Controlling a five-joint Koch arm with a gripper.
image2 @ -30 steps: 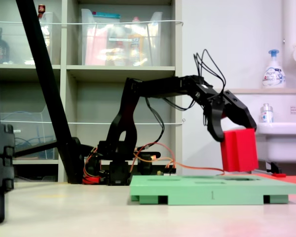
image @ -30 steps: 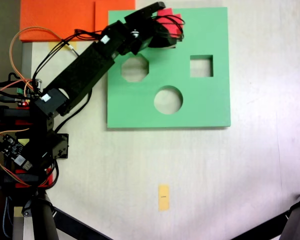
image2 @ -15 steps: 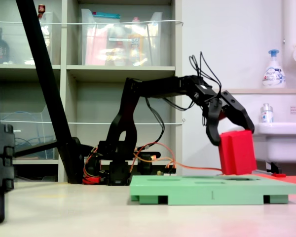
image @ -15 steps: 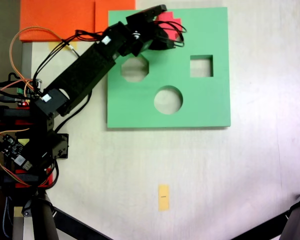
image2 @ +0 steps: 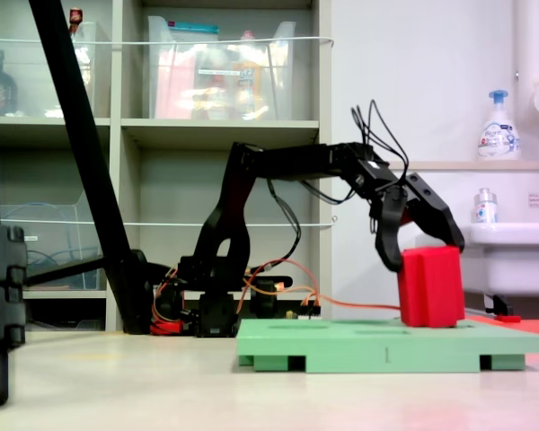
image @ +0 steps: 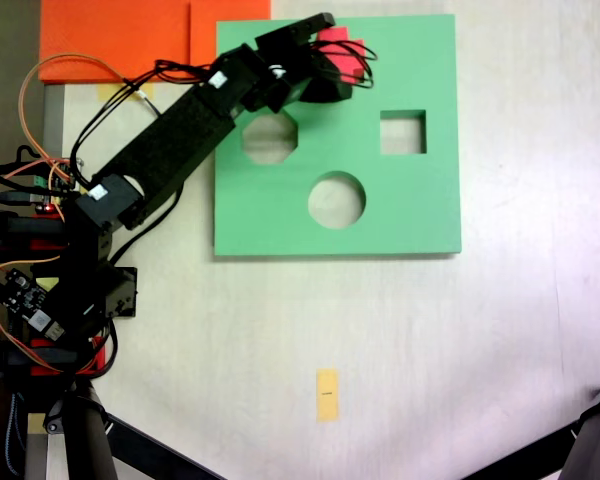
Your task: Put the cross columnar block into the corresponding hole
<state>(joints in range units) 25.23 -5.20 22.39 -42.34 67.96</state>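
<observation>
Pale tabletop (image: 460,340) seen from above: a flat green foam board (image: 420,210) lies on it with octagonal (image: 270,138), square (image: 403,132) and round (image: 336,200) cutouts showing; orange foam sheets (image: 120,35) sit at the top left corner, a small yellow tag (image: 327,394) lower down. The black arm (image: 175,135) reaches from the left edge to the board's upper part, where its gripper (image: 332,52) closes around the small bright red foam block (image: 346,57); the plus-shaped hole is hidden beneath them. Against a second ago, the block sits slightly further down. Side-on fixed view: shelving with clear bins (image2: 225,72) behind, a soap bottle (image2: 498,127) and sink (image2: 512,260) at right. Gripper (image2: 422,250) clamps the red block (image2: 429,285) from above, upright, its base now at or just into the board (image2: 377,346) surface; a second ago it hung clear above and tilted. Whether it has entered the hole cannot be told.
</observation>
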